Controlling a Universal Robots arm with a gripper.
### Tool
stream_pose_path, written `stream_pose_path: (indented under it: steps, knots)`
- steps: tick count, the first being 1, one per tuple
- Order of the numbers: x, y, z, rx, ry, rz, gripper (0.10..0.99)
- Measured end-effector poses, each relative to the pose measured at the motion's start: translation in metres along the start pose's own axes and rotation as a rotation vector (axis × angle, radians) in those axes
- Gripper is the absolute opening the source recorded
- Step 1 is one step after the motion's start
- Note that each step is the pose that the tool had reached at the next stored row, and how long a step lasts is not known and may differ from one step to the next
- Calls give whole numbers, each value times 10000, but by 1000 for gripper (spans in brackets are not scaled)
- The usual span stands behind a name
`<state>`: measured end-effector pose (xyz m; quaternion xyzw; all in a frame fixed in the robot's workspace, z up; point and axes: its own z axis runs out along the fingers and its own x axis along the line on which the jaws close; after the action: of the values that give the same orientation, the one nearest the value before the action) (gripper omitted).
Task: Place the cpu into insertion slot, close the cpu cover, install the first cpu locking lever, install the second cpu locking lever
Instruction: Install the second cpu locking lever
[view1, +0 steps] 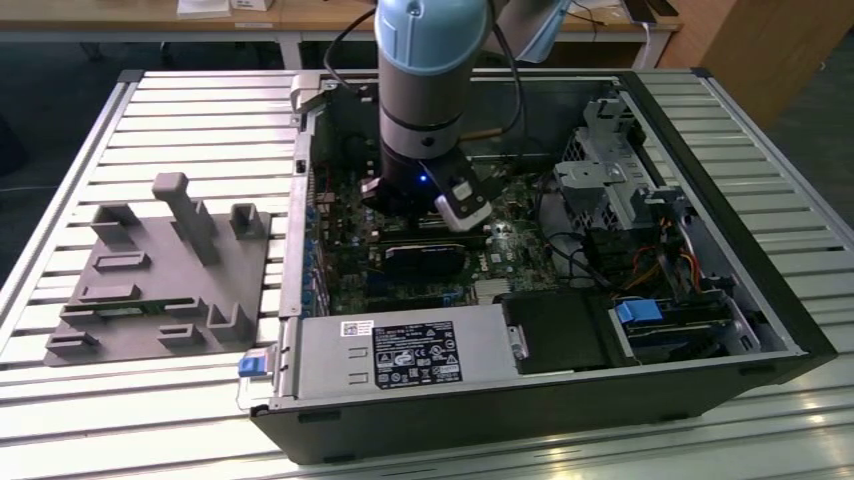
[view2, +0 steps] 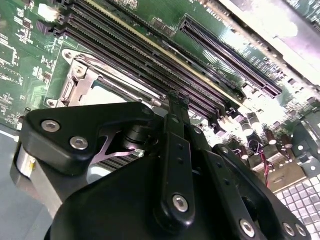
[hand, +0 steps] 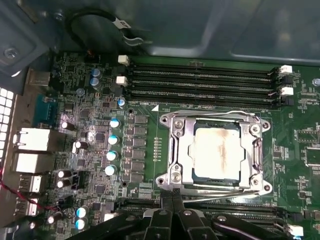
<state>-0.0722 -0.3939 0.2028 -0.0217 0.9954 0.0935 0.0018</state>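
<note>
My arm stands upright inside the computer case (view1: 747, 300), gripper (hand: 175, 202) lowered to the motherboard with its jaws clenched together, grasping nothing. The cpu (hand: 220, 150) lies seated under the closed cpu cover (hand: 186, 150), just beside my fingertips (hand: 179, 207).

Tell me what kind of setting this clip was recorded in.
Most likely a robotics lab or workshop test bench: an open computer case lies on a slatted metal table, a grey parts fixture sits beside it, and wooden desks stand behind.

Grey fixture block (view1: 160, 275) lies beside the open computer case (view1: 534, 260).
</note>
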Motion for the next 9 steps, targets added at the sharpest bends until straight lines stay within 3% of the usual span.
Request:
stream_pose_path:
  steps: [9]
  knots:
    - [28, -10, 55, -401, -24, -4, 106]
